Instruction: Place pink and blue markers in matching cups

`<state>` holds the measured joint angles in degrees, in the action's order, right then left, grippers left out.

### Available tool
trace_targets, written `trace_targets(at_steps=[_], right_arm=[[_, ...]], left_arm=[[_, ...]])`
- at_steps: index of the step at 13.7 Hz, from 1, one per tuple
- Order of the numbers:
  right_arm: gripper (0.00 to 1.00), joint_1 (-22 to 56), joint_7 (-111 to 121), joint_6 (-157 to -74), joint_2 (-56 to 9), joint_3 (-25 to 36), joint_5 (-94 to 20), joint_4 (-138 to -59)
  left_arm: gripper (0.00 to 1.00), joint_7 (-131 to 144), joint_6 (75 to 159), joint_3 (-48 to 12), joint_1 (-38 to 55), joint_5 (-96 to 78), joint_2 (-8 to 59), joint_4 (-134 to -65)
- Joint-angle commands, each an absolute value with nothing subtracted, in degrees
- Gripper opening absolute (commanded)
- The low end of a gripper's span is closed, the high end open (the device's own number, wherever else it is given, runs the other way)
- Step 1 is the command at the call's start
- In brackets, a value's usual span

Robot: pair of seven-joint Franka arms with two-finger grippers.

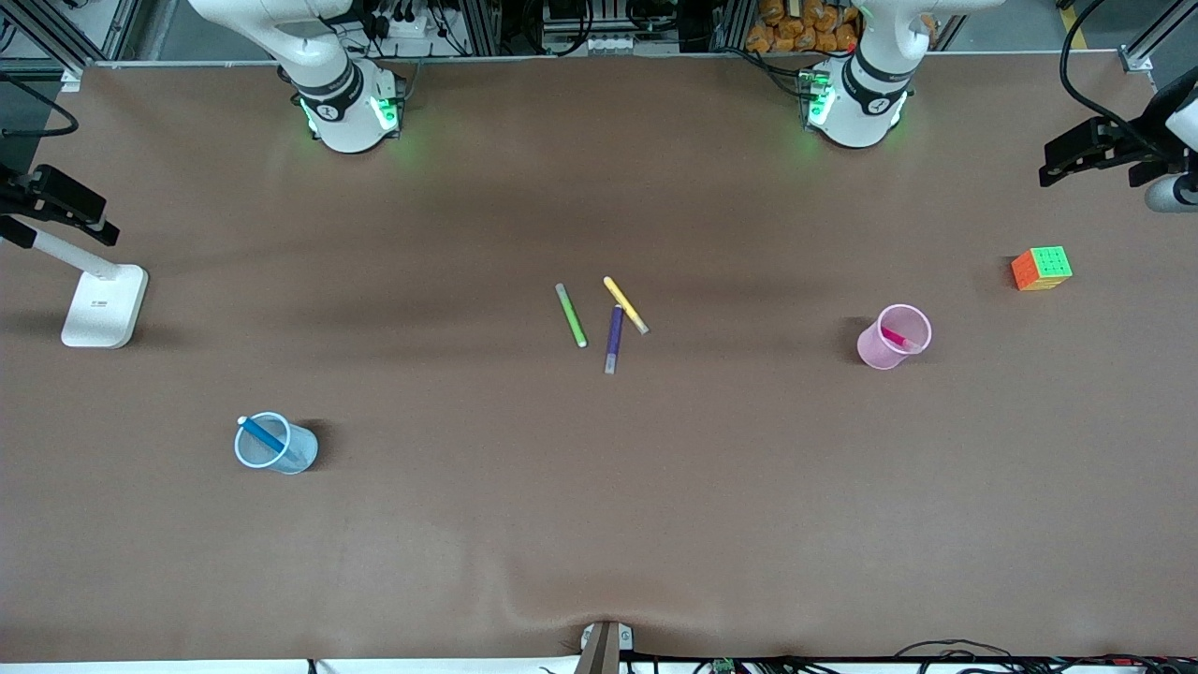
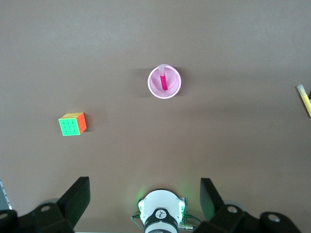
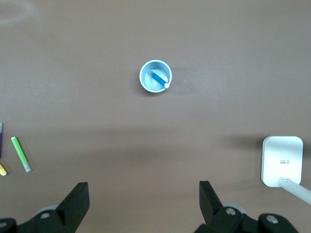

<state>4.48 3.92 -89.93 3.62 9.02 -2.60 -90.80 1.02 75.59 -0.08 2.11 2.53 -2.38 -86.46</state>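
Already the pink marker (image 1: pixel 896 337) stands in the pink cup (image 1: pixel 880 353) toward the left arm's table end, the blue marker (image 1: pixel 263 436) in the blue cup (image 1: pixel 290 456) toward the right arm's. The wrist views show the left gripper (image 2: pixel 145 206) and right gripper (image 3: pixel 144 206), both high above the table, spread wide and empty.

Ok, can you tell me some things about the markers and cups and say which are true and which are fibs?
1. The blue marker stands in the blue cup. True.
2. The pink cup is empty. False: the pink marker is inside.
3. Green, yellow and purple markers lie on the table. True.
4. The left pincer holds a marker. False: it is open, holding nothing.
5. The cube sits beside the blue cup. False: it is by the pink cup.
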Motion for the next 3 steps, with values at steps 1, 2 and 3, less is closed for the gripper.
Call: trace_targets(at_steps=[1, 2, 3], right_arm=[[1.0, 3.8, 3.5, -90.1, 4.7, 8.4, -1.8, -91.0], [1.0, 3.7, 3.5, -90.0, 4.7, 8.4, -1.8, -91.0], [1.0, 3.5, 3.5, -90.0, 4.7, 8.4, -1.8, -90.9]], left_arm=[[1.0, 2.5, 76.0, 0.3, 2.5, 2.1, -2.2, -86.1], [1.0, 2.5, 76.0, 0.3, 2.5, 2.2, -2.3, -86.1], [1.0, 2.7, 76.0, 0.2, 2.5, 2.5, -2.3, -86.1]])
